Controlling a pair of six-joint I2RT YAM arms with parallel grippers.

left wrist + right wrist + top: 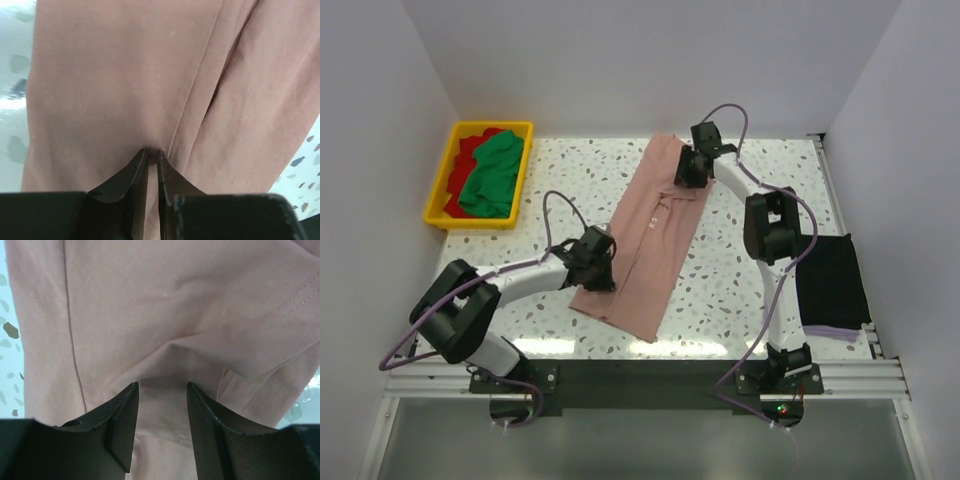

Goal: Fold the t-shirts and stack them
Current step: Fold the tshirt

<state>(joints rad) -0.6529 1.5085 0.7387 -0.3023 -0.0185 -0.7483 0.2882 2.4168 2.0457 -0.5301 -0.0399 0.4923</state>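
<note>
Left claw (152,151) pinched tight on dusty-pink t-shirt (650,275), folded long and narrow, right claw (162,385) with jaws parted, cloth loose beneath them

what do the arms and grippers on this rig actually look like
Both the left arm and right arm have white tube links between chunky black joint housings, with a lavender cable looping along each. The left gripper and right gripper carry matte black, wedge-shaped fingers tapering to tips.
</note>
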